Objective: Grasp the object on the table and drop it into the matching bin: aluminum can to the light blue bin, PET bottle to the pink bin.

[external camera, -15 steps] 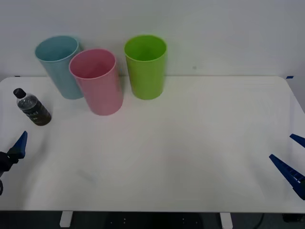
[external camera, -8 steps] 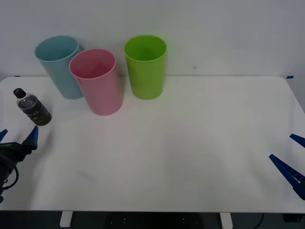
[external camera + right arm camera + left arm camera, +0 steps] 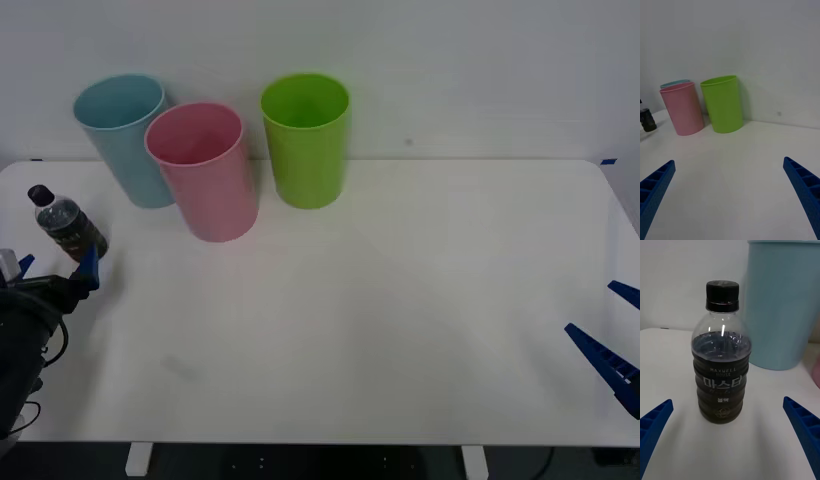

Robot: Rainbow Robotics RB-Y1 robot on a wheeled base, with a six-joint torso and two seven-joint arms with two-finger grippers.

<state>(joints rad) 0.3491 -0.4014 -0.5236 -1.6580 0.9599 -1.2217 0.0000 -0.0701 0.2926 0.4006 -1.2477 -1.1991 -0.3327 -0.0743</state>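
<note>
PET bottle (image 3: pixel 68 225) stands upright at the left edge of the front frame on the white tabletop (image 3: pixel 380 300), black cap up, dark label facing the left wrist camera (image 3: pixel 721 363). Left tool (image 3: pixel 52 270) at lower left of the frame, just below the bottle, fingers spread wide, not touching it; in the wrist view the bottle sits between the two blue tips, apart from both. Light blue bin (image 3: pixel 125 140) at upper left behind the bottle, pink bin (image 3: pixel 203 170) just right of it and touching or nearly so, green bin (image 3: pixel 307 138) next along. Right tool (image 3: pixel 615 340) parked at the lower right edge, fingers spread, holding nothing.
</note>
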